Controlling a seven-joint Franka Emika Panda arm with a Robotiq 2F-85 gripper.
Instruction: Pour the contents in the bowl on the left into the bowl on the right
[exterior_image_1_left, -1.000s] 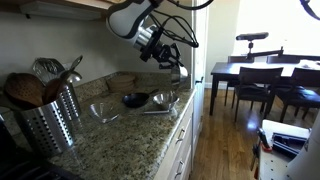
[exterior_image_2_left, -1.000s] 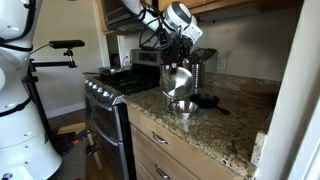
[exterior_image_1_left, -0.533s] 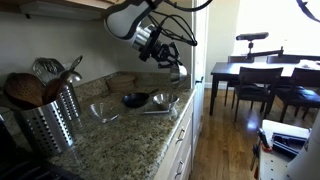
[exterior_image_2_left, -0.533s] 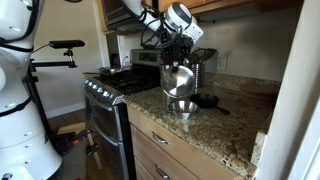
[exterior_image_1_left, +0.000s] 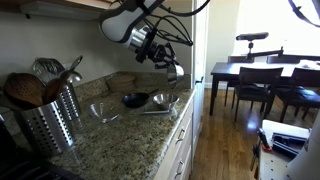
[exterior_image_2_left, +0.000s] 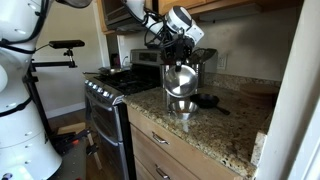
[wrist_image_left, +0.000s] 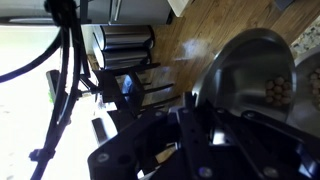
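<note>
My gripper (exterior_image_2_left: 176, 60) is shut on the rim of a shiny metal bowl (exterior_image_2_left: 179, 80) and holds it tilted on its side in the air. It hangs right above a second metal bowl (exterior_image_2_left: 183, 106) on the granite counter. In an exterior view the held bowl (exterior_image_1_left: 177, 72) hangs over the counter bowl (exterior_image_1_left: 165, 99) near the counter's end. In the wrist view the held bowl (wrist_image_left: 250, 70) fills the right side, with small pale round pieces (wrist_image_left: 279, 90) showing past its edge. The fingers (wrist_image_left: 190, 110) clamp its rim.
A dark frying pan and another shiny bowl (exterior_image_1_left: 103, 112) stand on the counter. A metal utensil holder (exterior_image_1_left: 50, 118) stands at the near end. A stove (exterior_image_2_left: 110, 85) adjoins the counter. A dining table with chairs (exterior_image_1_left: 262, 78) stands beyond.
The wrist has turned slightly and the held bowl is tipped a little further over the bowl below. The counter objects have not moved.
</note>
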